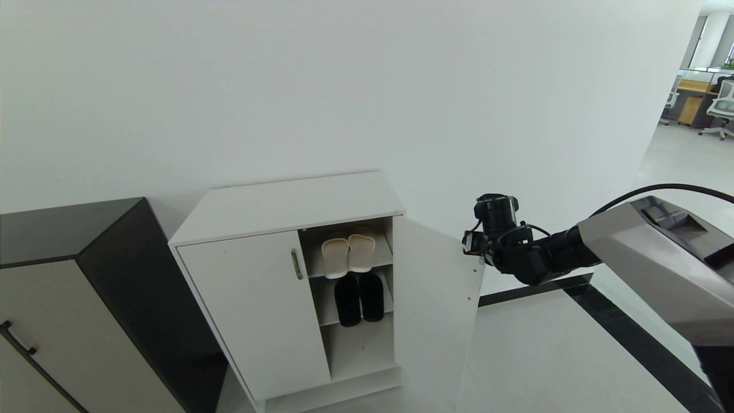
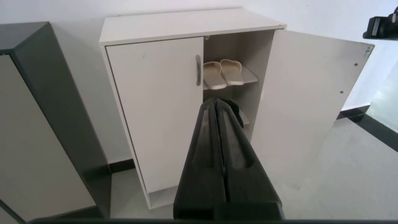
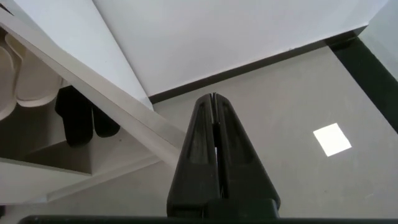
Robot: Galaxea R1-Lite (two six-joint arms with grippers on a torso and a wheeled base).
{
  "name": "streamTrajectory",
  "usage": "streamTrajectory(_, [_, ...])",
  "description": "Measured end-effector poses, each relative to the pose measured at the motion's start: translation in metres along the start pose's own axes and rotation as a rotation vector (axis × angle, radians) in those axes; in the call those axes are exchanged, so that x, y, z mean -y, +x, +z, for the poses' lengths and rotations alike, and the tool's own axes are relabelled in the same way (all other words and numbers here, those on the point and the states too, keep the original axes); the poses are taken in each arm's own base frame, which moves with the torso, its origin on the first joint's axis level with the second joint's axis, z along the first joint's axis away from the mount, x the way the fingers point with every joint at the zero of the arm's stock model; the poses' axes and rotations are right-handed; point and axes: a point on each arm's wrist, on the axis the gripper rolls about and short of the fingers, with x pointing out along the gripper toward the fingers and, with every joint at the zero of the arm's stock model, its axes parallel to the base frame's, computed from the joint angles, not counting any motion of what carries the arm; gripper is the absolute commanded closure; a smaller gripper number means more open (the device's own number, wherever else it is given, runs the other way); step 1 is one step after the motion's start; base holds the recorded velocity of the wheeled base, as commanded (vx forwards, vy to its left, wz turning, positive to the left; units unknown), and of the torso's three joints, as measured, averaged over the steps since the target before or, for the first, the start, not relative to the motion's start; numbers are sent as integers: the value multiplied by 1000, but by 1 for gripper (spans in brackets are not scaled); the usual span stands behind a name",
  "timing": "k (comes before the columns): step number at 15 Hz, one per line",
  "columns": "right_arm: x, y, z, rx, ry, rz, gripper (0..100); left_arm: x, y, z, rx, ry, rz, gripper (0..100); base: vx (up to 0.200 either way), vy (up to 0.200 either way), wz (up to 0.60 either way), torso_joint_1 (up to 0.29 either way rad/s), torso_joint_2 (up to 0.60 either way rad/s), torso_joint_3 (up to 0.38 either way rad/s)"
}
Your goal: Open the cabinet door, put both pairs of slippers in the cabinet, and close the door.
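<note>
Inside the cabinet (image 1: 287,206), the white slippers (image 1: 348,254) are sitting above the black slippers (image 1: 359,298), so only the open door (image 1: 433,298) is awaiting closing, with the left gripper (image 2: 216,104) and right gripper (image 3: 214,99) clenched empty.

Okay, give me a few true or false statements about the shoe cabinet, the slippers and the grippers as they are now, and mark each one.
1. The white slippers sit on the top shelf of the cabinet. True.
2. The black slippers lie on the floor outside the cabinet. False: they are on the middle shelf, below the white pair.
3. Both cabinet doors are open. False: the right door is open, the left door is closed.
4. The right gripper is shut. True.
</note>
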Motion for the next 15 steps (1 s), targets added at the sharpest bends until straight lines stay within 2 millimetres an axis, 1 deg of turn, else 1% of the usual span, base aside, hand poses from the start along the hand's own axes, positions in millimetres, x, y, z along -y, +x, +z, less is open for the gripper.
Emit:
streamTrajectory(7, [-4,-1,-14,-43,-16,2,100,0,0,0,0,0,1,100,0,0,0,0,0,0])
streamTrajectory(9, [-11,-7,-22,-62,-6,15,100,0,0,0,0,0,0,100,0,0,0,0,0,0])
streamTrajectory(11, [-21,-18,-30,-83,-15,41,100,0,0,0,0,0,0,100,0,0,0,0,0,0])
streamTrajectory(15, [-54,-59,-44,-115,-38,138,100,0,0,0,0,0,0,100,0,0,0,0,0,0])
